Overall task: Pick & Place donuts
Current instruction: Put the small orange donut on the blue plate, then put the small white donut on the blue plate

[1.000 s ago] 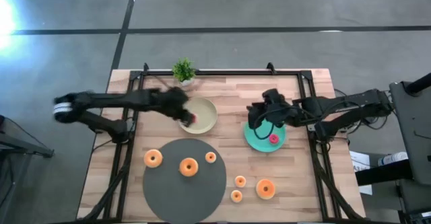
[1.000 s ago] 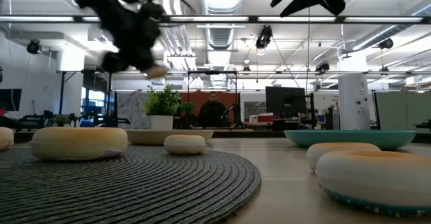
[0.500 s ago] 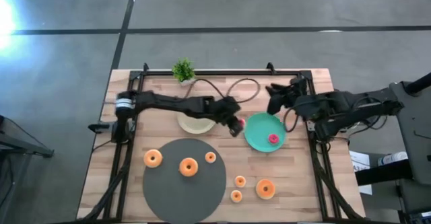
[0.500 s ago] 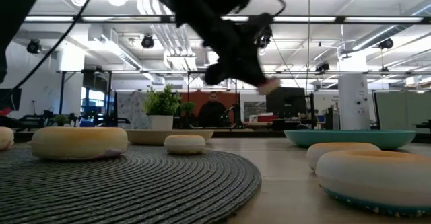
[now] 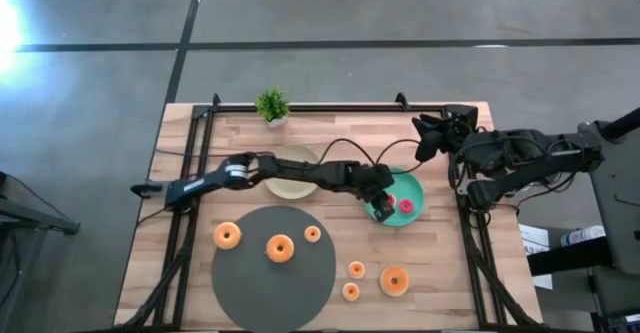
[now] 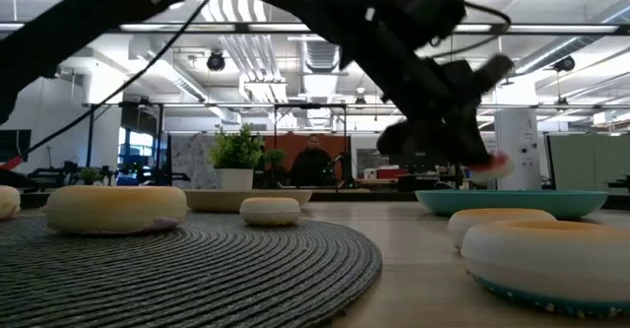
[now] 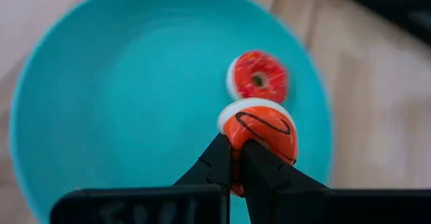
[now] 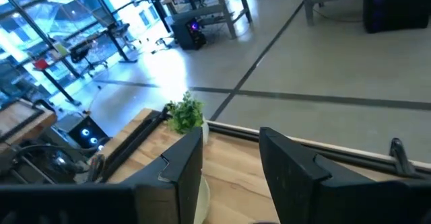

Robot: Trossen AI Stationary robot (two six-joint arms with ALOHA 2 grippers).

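Note:
My left gripper [image 5: 383, 209] reaches across from the table's left and hangs over the teal plate [image 5: 388, 185], shut on a small red-frosted donut [image 7: 260, 126]. A second red donut [image 7: 258, 77] lies flat in that plate, also seen from above [image 5: 406, 206]. My right gripper [image 8: 232, 177] is open and waits by the table's far right corner [image 5: 428, 137], touching nothing. Three orange donuts [image 5: 280, 247] lie on the dark grey mat [image 5: 270, 285], and three more [image 5: 394, 280] lie on the wood to its right. My left gripper pinches the red donut between its two fingertips [image 7: 225, 158] at the ring's near edge [image 7: 237, 140]. The fingers come slanting down from the table's left. The donut is lifted clear above the teal plate [image 6: 512, 202], red frosting turned toward the wrist camera.
A beige plate [image 5: 290, 179] sits to the left of the teal one, under my left arm. A small potted plant [image 5: 272, 105] stands at the far edge. A black frame borders the table. In the low view, donuts [image 6: 116, 208] loom near the camera.
My left gripper has carried the red donut from above the beige plate toward the table's right, and now holds it over the teal plate. My right gripper has drawn back from the teal plate toward the far right corner.

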